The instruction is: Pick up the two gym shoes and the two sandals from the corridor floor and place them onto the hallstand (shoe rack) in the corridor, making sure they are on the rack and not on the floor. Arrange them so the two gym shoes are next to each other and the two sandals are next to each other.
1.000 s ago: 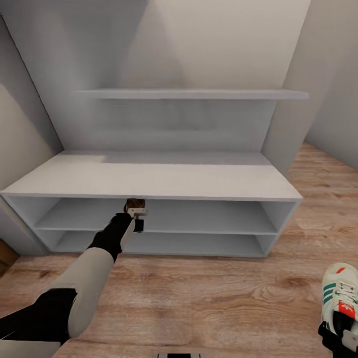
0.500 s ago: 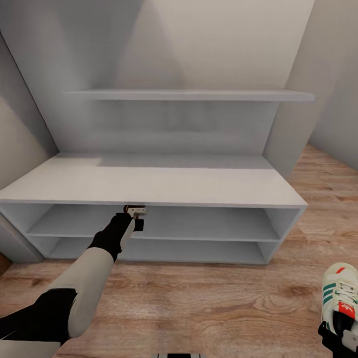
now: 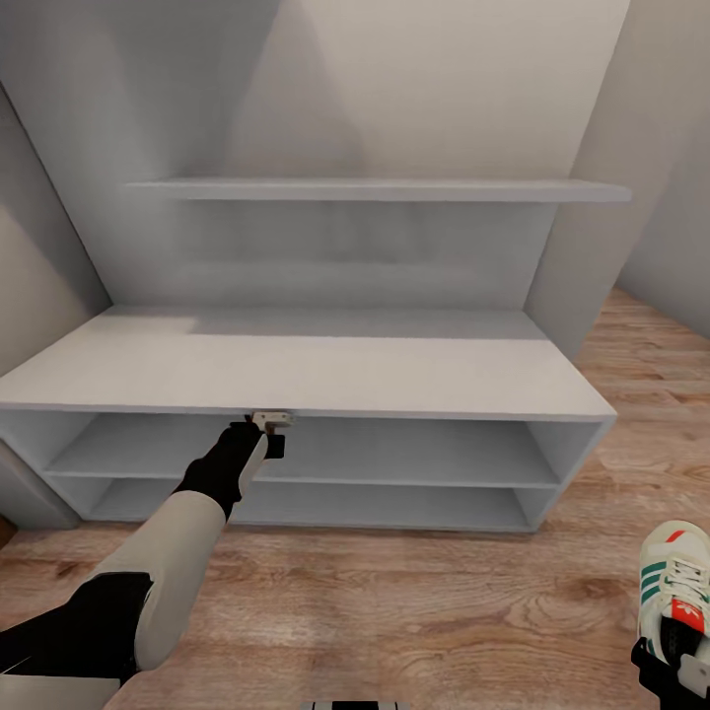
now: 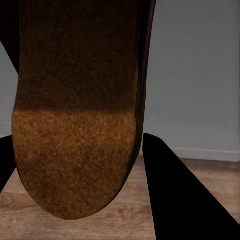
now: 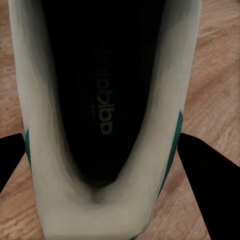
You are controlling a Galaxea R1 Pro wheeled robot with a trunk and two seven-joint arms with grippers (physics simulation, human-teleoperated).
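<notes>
Left gripper (image 3: 268, 426) clamped on brown sandal (image 4: 75, 110), reaching into upper slot of grey-white hallstand (image 3: 296, 370), right gripper (image 3: 675, 666) clamped on white gym shoe (image 3: 675, 582) above wood floor (image 3: 414, 602).

**Surface finishes**

Hallstand (image 3: 296, 370) is reading as matt pale grey-white painted board, smooth. Corridor floor (image 3: 414, 611) is showing light brown wood grain with a slight sheen. Sandal (image 4: 75, 150) footbed is looking like rough, fuzzy brown suede, darker smooth edge. Gym shoe (image 5: 105, 200) is showing smooth off-white leather-like collar, matt black lining, green trim. Left gripper (image 3: 268, 422) housing is looking like pale plastic.
</notes>
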